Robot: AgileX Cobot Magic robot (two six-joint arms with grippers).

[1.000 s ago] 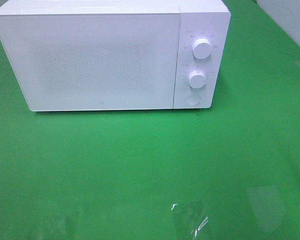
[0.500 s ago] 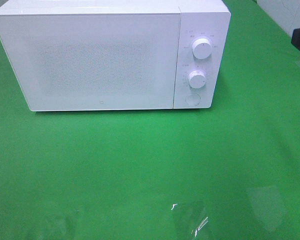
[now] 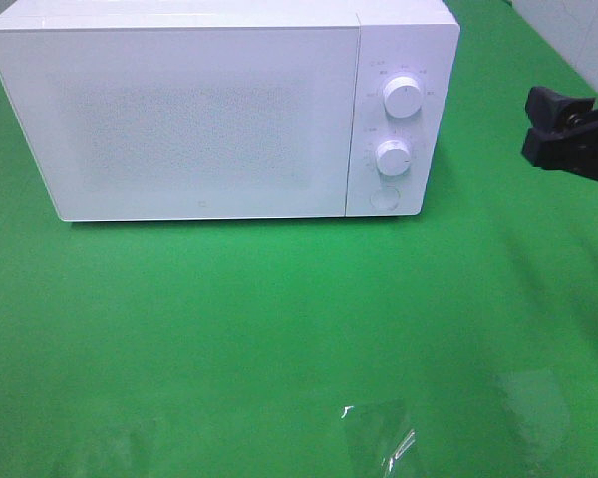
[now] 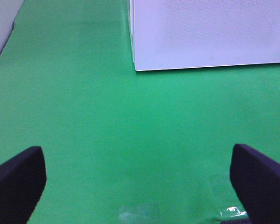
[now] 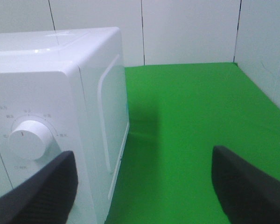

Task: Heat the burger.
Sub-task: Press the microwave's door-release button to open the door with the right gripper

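The burger is out of view in every frame. A white microwave [image 3: 199, 119] stands at the back of the green table with its door shut; it also shows in the left wrist view [image 4: 210, 32] and the right wrist view [image 5: 60, 93]. My right gripper [image 3: 535, 127] is open and empty, in the air to the right of the microwave's control panel, apart from it. It is open in the right wrist view [image 5: 142, 186] too. My left gripper [image 4: 139, 186] is open and empty over bare green table in front of the microwave's left corner; the high view does not show it.
The control panel has an upper knob [image 3: 403, 97], a lower knob [image 3: 392, 157] and a round button [image 3: 383, 197]. The upper knob shows in the right wrist view [image 5: 30, 139]. Clear tape patches [image 3: 379, 438] lie near the table's front. White walls [image 5: 186, 32] stand behind and to the right.
My right gripper has come into the high view from the right edge and moved left toward the microwave's control side. The microwave has not moved.
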